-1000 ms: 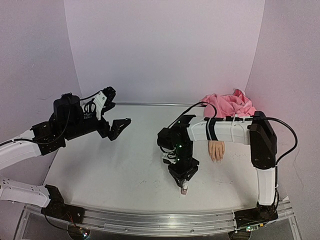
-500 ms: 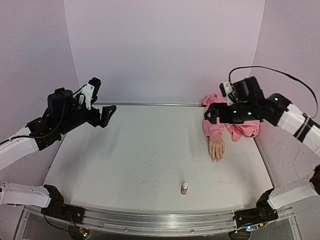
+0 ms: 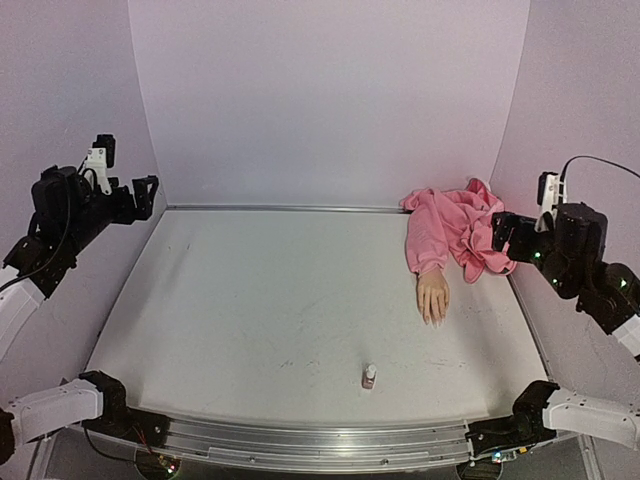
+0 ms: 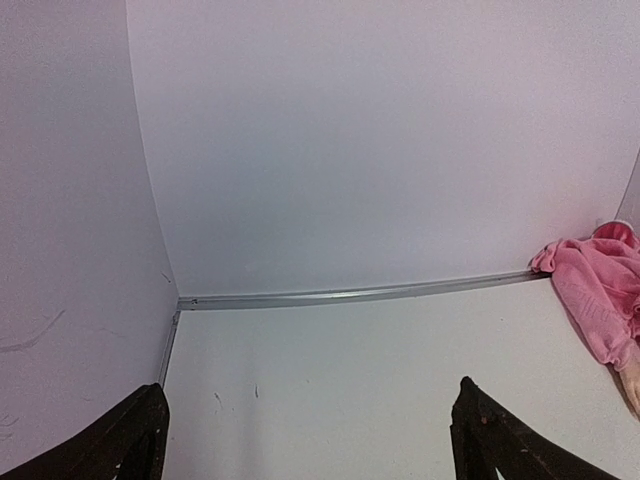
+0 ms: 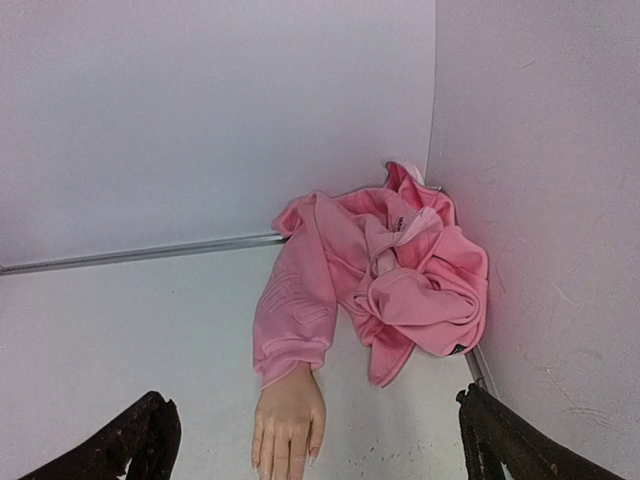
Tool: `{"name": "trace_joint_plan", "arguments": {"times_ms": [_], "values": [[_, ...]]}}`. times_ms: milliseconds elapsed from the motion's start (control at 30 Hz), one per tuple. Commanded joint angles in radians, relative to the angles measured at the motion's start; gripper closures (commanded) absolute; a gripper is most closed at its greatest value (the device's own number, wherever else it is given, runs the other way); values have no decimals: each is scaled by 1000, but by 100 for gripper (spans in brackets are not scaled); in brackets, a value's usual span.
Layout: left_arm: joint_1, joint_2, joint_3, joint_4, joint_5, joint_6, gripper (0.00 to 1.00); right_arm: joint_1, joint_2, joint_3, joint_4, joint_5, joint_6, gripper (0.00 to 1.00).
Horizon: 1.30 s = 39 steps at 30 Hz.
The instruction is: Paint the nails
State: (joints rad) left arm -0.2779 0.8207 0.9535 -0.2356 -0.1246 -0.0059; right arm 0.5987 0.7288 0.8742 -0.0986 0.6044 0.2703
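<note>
A flesh-coloured mannequin hand [image 3: 433, 297] lies palm down on the white table, sticking out of a pink sleeve [image 3: 428, 243]. Its nails [image 3: 435, 320] are tiny pale tips pointing toward the near edge; the right wrist view shows the hand [image 5: 288, 425] and one nail [image 5: 313, 458]. A small polish bottle [image 3: 370, 376] with a white cap stands upright near the front edge. My left gripper [image 3: 140, 197] is raised at the far left, open and empty. My right gripper [image 3: 503, 238] is raised at the far right beside the pink garment, open and empty, with dark fingers [image 5: 150, 435] at the frame's bottom corners.
The pink garment [image 5: 410, 270] is bunched in the back right corner against the walls. A metal rail [image 4: 350, 295] runs along the table's back edge. Pale walls close off the back and both sides.
The right gripper opened and let go of the bottle, which now stands alone near the front. Both arms pulled back and up, the left to the left, the right to the right.
</note>
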Motion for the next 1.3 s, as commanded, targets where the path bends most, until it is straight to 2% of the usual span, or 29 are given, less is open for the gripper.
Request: {"name": "trace_joint_plan", "arguments": {"times_ms": [0,100,267,533,700,800,900,933,1267], "values": [[10,-38,5,19,45,1,1,-1,-34,-53,89,78,-13,2],[11,-57,2,22,66,-7,0,-1,-15,-84,89,64,29,2],[10,-111,-39,53,66,-19,0,-3,35,-148,195,15,27,2],[11,-132,-60,59,63,-20,1,-3,146,-102,215,18,66,2],[10,-140,-71,61,56,-17,1,-10,185,-84,234,29,36,2],[10,-143,-77,62,50,-14,1,-102,226,-91,255,-27,13,2],[11,-141,-85,70,44,-10,0,-351,284,-114,304,-300,-7,2],[11,-138,-87,74,43,-7,1,-394,286,-121,327,-330,-17,2],[9,-126,-101,90,21,4,1,-398,168,-129,387,-401,-83,2]]}}
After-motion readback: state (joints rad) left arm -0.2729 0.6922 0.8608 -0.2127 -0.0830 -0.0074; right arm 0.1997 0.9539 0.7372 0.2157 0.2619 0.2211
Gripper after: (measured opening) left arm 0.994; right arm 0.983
